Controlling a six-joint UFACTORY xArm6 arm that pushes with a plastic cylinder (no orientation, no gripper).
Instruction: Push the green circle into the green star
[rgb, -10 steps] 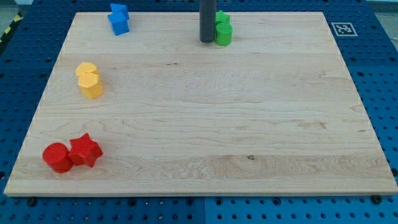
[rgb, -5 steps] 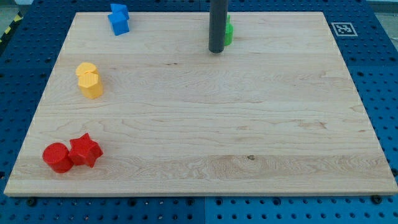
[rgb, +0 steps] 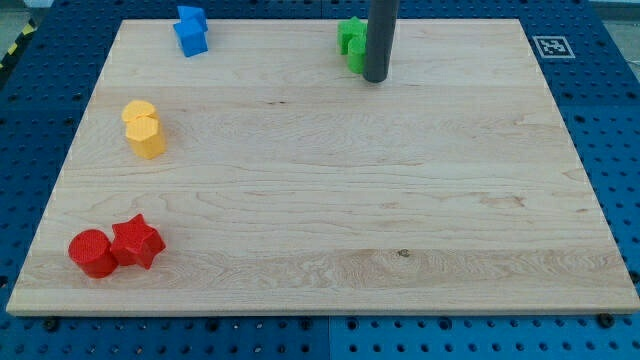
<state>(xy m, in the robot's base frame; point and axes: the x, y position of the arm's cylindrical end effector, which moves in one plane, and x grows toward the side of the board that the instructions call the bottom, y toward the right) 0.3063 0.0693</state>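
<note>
The green star (rgb: 350, 32) sits near the view's top edge of the wooden board (rgb: 320, 190), with the green circle (rgb: 356, 56) right below it and touching it. The dark rod partly covers the circle's right side. My tip (rgb: 376, 78) rests on the board just right of and slightly below the green circle.
Two blue blocks (rgb: 190, 30) sit together at the top left. Two yellow blocks (rgb: 144, 128) stand at the left. A red circle (rgb: 92, 252) and a red star (rgb: 137, 242) touch at the bottom left. A marker tag (rgb: 551, 46) lies off the board's top right corner.
My tip has moved from the left of the green blocks, across below them, to their right side. The green blocks look about where they were.
</note>
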